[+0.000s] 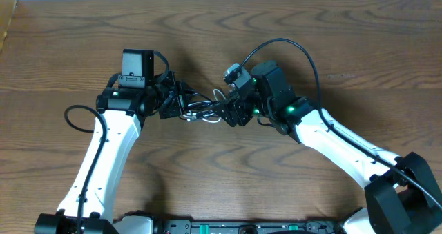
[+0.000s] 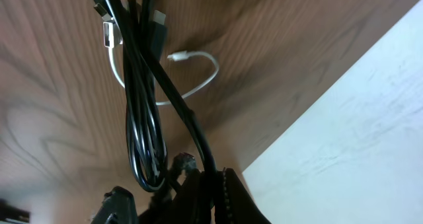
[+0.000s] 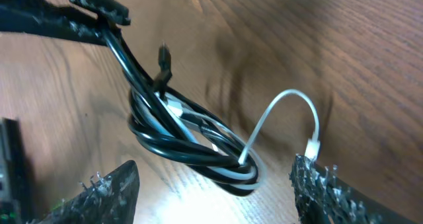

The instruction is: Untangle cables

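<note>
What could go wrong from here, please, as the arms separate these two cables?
The white cable runs through the black cable's coil; pulling with the left gripper shut on black might tighten the tangle. The white plug sits beside a right gripper finger; closing those jaws may pinch it.

overhead looks down; both wrist views closely share cables

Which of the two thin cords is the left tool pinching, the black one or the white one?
The black cord: it runs straight into the shut left tool, while the white cord arcs away, outside that grip.
</note>
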You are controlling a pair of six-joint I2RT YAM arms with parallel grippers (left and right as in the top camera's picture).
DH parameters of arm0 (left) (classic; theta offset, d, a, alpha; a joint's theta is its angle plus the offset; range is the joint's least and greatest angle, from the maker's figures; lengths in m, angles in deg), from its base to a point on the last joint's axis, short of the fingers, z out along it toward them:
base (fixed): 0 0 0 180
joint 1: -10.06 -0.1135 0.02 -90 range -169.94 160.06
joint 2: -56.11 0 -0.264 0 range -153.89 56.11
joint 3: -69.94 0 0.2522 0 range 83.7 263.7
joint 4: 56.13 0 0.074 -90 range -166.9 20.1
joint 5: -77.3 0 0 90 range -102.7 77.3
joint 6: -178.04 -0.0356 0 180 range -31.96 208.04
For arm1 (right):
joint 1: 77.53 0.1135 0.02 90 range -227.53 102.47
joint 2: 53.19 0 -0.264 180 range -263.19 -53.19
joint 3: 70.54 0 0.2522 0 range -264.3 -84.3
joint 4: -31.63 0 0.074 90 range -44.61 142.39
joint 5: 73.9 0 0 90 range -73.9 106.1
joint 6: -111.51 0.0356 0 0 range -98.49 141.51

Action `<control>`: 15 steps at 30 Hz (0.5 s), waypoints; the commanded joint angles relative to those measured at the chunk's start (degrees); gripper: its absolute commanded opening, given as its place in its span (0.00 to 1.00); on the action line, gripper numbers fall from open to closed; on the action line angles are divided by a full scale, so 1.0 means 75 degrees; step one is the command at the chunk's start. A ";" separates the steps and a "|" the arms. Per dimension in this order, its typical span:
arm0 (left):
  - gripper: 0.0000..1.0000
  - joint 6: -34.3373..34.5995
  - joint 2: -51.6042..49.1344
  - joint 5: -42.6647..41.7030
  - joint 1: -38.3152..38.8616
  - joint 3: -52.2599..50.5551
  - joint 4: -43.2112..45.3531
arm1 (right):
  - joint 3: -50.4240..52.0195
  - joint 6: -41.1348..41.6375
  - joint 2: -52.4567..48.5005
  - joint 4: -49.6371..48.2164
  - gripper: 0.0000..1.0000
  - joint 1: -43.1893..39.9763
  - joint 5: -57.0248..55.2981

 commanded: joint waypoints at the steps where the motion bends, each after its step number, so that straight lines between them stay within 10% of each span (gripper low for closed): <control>1: 0.07 -0.1682 -0.0029 0.0087 -0.0017 0.0093 0.0003 | -0.0087 -0.0565 0.0119 -0.0012 0.70 -0.0047 0.0323; 15: 0.07 -0.8687 -0.0029 -0.0921 -0.0017 0.0093 0.0344 | -0.0096 -0.0012 0.0204 0.0044 0.60 -0.1154 0.2565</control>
